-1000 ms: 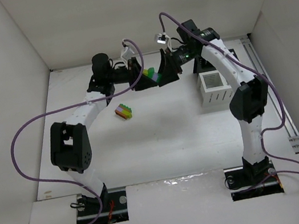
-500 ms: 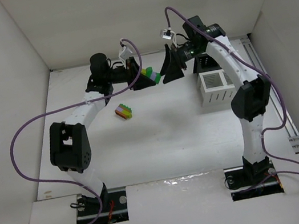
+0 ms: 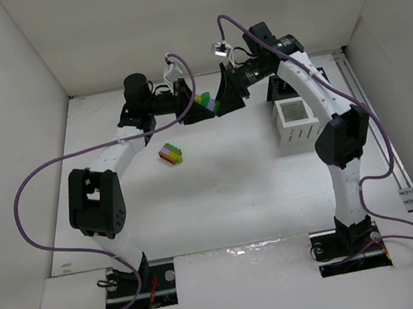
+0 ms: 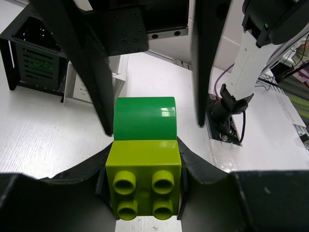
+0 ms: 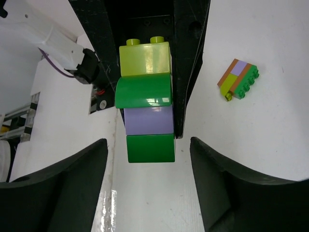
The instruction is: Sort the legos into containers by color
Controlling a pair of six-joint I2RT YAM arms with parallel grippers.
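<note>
My left pincer [image 4: 143,193] grips the lego stack [image 5: 147,101] by its lime end in midair. My right pincer [image 5: 147,150], wide at three o'clock, straddles the green end, likely to take over the whole stack.

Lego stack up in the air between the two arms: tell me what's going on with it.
The left gripper is clamped on the lime end of a four-brick lego stack, holding it off the table. The right gripper has its jaws open on either side of the stack's green free end, with gaps showing. A second stack lies on the table, apart from the white bins.
</note>
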